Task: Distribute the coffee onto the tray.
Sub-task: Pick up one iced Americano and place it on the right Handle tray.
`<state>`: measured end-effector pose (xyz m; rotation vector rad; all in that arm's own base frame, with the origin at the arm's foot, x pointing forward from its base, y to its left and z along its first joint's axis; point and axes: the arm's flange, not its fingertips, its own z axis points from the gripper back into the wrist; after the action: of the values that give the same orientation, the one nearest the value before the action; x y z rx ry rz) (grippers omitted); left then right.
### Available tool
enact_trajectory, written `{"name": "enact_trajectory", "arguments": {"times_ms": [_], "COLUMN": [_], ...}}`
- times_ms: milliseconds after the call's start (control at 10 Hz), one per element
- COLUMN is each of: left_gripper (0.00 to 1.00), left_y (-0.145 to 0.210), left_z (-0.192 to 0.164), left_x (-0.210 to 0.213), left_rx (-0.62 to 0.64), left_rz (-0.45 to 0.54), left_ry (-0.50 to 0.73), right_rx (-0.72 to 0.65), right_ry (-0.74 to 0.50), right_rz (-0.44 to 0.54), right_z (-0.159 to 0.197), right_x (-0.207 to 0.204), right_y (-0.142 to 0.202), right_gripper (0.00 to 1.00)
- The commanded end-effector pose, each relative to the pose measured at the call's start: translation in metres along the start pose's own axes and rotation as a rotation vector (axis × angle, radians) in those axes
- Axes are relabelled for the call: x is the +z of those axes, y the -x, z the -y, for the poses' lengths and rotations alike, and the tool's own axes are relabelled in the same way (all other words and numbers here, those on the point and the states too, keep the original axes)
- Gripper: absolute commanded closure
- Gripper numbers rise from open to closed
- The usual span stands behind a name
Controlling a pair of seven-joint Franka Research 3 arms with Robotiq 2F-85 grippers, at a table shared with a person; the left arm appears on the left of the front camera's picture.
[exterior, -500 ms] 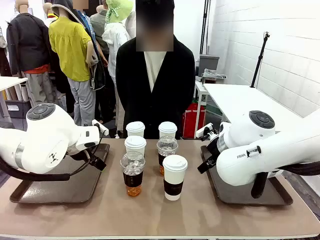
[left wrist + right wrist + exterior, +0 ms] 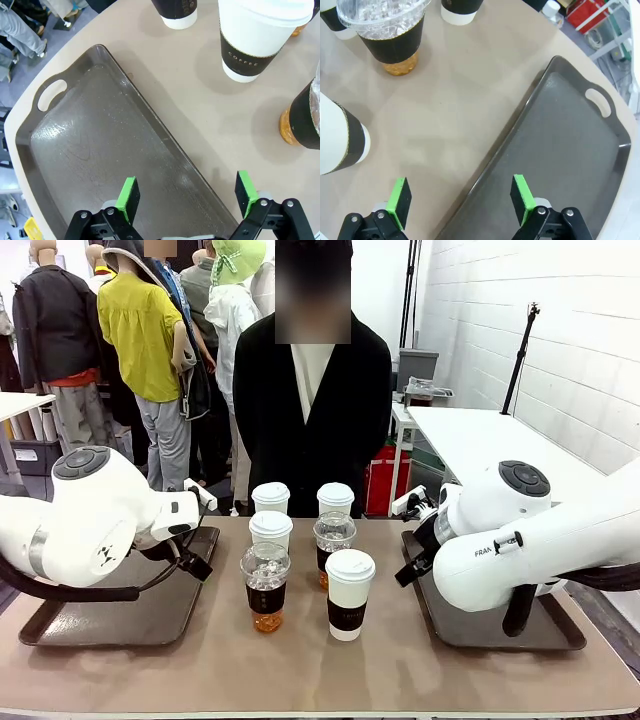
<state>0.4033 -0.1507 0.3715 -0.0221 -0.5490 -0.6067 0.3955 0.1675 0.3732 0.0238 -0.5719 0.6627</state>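
All six coffees stand upright at the middle of the table [image 2: 300,670], with long axes vertical, lids pointing up, and none on a tray. Seen from the front they form two columns of three. The near iced cup [image 2: 265,585] and near white cup [image 2: 350,592] are in front. The middle white cup [image 2: 271,528] and second iced cup [image 2: 334,538] come next. The far-left white cup [image 2: 270,497] and far-right white cup [image 2: 335,498] stand at the back.

The left gripper [image 2: 186,195] is spread wide and holds nothing, hanging over the inner rim of the left tray [image 2: 90,150]. From it, the far-left white cup lies near 12 o'clock, the middle white cup at 1 o'clock and the near iced cup at 2 o'clock — all well apart from the fingers.

The right gripper [image 2: 461,194] is likewise wide and empty, straddling the edge of the right tray [image 2: 570,140]. From it, the near white cup sits at 10 o'clock, the second iced cup at 11 and the far-right white cup at 12 — none touched
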Motion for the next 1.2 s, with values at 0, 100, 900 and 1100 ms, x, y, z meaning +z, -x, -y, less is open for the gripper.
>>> {"name": "enact_trajectory", "arguments": {"times_ms": [0, 100, 900, 1100], "left_gripper": [0.00, 0.00, 0.00, 0.00], "left_y": [0.000, 0.000, 0.000, -0.006], "left_z": [0.000, 0.000, 0.000, -0.010], "left_x": [0.000, 0.000, 0.000, 0.006], "left_rx": [0.000, 0.000, 0.000, -0.017], "left_rz": [0.000, 0.000, 0.000, -0.015], "left_ry": [0.000, 0.000, 0.000, 0.001], "right_rx": [0.000, 0.000, 0.000, -0.002], "right_ry": [0.000, 0.000, 0.000, -0.008], "right_rz": [0.000, 0.000, 0.000, 0.000], "right_z": [0.000, 0.000, 0.000, 0.007], "right_x": [0.000, 0.000, 0.000, 0.000], "right_y": [0.000, 0.000, 0.000, -0.011], "right_gripper": [0.00, 0.00, 0.00, 0.00]}}
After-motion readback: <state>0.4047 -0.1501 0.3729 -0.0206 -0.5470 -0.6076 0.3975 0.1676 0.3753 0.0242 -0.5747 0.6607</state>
